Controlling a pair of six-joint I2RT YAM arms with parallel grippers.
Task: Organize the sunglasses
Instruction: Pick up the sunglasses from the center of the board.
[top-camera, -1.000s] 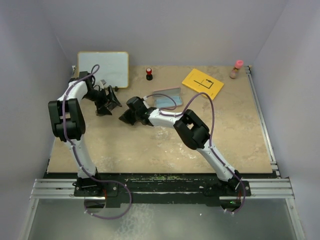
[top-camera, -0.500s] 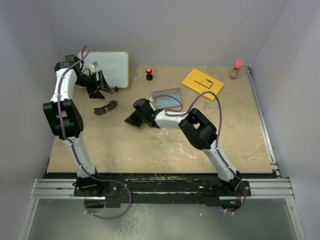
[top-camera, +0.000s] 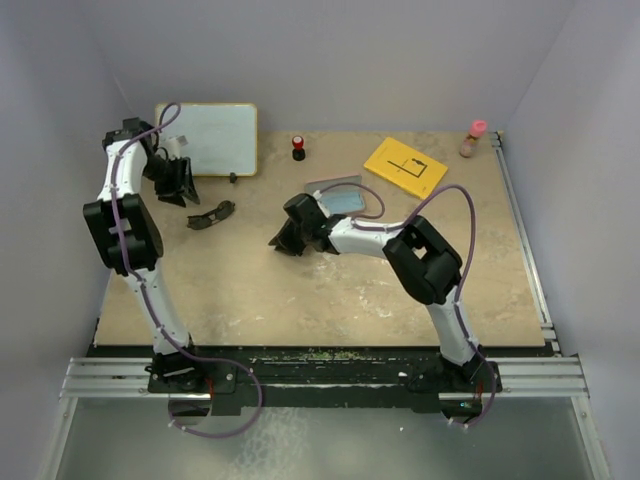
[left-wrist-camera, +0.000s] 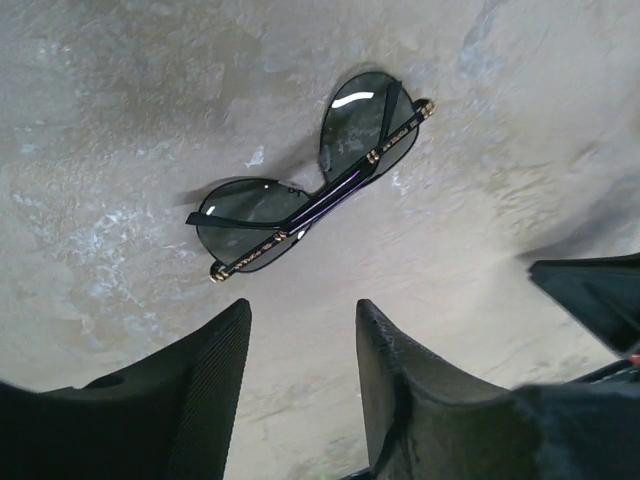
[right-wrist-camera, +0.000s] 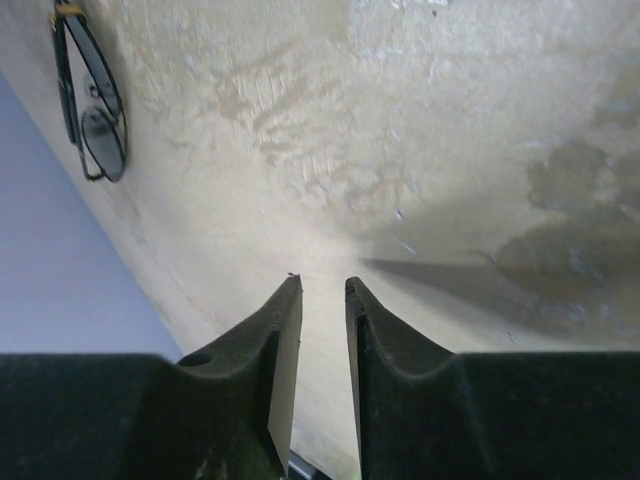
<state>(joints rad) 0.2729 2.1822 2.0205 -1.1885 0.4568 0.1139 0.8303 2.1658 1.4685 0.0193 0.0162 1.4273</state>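
Note:
The sunglasses (top-camera: 211, 215) lie folded on the tan table, left of centre, with a thin black frame and dark lenses. They show in the left wrist view (left-wrist-camera: 310, 190) and small at the top left of the right wrist view (right-wrist-camera: 95, 110). My left gripper (top-camera: 176, 181) is open and empty, a little back and left of them (left-wrist-camera: 300, 315). My right gripper (top-camera: 285, 240) is to their right, empty, its fingers only slightly apart (right-wrist-camera: 322, 287). The pink case (top-camera: 330, 183) lies behind the right arm with the light blue cloth (top-camera: 350, 203) in it, partly hidden.
A whiteboard (top-camera: 210, 135) lies at the back left by my left gripper. A small red-topped object (top-camera: 298, 148), a yellow card (top-camera: 405, 167) and a pink-capped bottle (top-camera: 474, 138) stand along the back. A dark shape (left-wrist-camera: 590, 295) shows at the right of the left wrist view.
My left gripper has let go of the sunglasses, which now lie on the table, and drawn back left toward the whiteboard. My right gripper has moved right, away from them.

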